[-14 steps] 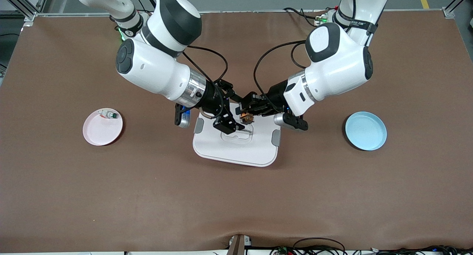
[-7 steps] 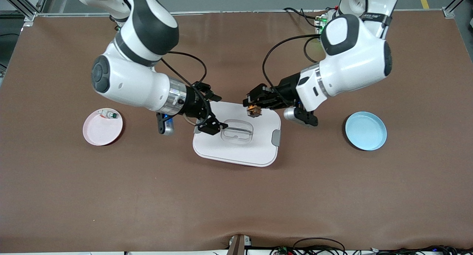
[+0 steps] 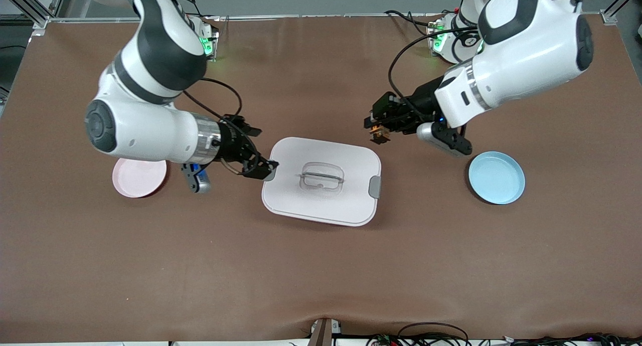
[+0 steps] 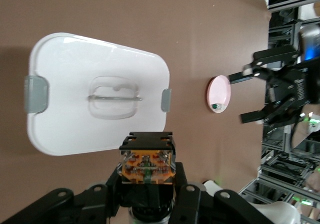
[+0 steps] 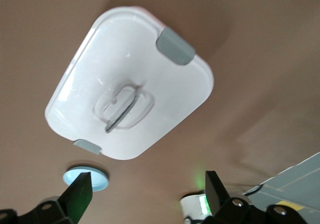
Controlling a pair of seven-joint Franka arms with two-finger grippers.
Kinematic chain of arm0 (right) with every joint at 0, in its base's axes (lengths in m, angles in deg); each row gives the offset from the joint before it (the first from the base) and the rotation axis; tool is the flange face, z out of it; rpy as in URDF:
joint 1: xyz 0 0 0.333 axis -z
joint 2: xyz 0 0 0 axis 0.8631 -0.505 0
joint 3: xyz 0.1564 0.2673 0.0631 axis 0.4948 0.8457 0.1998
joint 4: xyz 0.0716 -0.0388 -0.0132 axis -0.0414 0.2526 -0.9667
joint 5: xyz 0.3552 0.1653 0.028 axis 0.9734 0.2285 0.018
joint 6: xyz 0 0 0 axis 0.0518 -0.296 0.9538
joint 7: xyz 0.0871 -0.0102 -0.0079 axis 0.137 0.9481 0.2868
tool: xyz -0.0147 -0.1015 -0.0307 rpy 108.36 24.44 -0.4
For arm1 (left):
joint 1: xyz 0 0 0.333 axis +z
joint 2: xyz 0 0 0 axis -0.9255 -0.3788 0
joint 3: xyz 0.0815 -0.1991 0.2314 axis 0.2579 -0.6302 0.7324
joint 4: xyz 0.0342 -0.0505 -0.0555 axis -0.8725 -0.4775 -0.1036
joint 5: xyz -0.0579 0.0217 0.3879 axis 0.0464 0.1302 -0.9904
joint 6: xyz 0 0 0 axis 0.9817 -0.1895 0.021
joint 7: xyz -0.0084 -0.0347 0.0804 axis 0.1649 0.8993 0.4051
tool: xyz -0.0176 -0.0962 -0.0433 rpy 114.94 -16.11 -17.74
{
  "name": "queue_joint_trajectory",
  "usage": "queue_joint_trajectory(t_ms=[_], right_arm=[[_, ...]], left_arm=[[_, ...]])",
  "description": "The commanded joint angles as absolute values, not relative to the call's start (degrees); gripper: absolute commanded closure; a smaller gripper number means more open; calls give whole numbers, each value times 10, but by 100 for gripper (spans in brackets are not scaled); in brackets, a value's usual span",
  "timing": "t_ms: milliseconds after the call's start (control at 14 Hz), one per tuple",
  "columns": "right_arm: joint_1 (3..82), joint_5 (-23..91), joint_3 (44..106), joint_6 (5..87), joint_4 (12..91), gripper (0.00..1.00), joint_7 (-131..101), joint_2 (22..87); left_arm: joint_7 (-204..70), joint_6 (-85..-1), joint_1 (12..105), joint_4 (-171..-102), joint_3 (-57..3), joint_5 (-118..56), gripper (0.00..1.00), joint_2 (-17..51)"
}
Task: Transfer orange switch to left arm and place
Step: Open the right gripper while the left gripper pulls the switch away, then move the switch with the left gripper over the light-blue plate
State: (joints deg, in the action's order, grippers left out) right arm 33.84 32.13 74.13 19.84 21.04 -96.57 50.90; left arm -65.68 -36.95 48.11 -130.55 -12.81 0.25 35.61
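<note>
The orange switch (image 3: 378,133) is a small black body with an orange end, and my left gripper (image 3: 377,127) is shut on it. It hangs over the bare table just off the box's corner, toward the left arm's end. In the left wrist view the orange switch (image 4: 146,165) sits between the fingers of the left gripper (image 4: 146,173). The white box (image 3: 321,183) lies lidded in the middle of the table. My right gripper (image 3: 260,150) stands open and empty by the box's end toward the right arm. Its right wrist view shows the right gripper (image 5: 147,191) wide apart, with the box (image 5: 130,103) ahead.
A light-blue plate (image 3: 496,178) lies toward the left arm's end. A pink plate (image 3: 138,179) lies toward the right arm's end, partly covered by the right arm. The left wrist view shows a small green-tipped piece (image 4: 215,105) on the pink plate (image 4: 220,91).
Both grippers have drawn apart from over the box. The left gripper carried the switch off toward the left arm's end. The open right gripper pulled back toward the right arm's end.
</note>
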Motion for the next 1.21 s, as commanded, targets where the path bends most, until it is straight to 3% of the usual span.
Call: queue_joint_trajectory(t_ms=[0, 500, 1143], right_arm=[[374, 292, 748, 133, 172, 0, -896, 508], [439, 206, 748, 29, 143, 0, -667, 524], [521, 97, 748, -48, 128, 0, -340, 540]], left_arm=[[-649, -323, 494, -1316, -127, -56, 100, 396], [-588, -203, 493, -1315, -129, -254, 100, 464], [-354, -157, 500, -1320, -131, -379, 100, 468]])
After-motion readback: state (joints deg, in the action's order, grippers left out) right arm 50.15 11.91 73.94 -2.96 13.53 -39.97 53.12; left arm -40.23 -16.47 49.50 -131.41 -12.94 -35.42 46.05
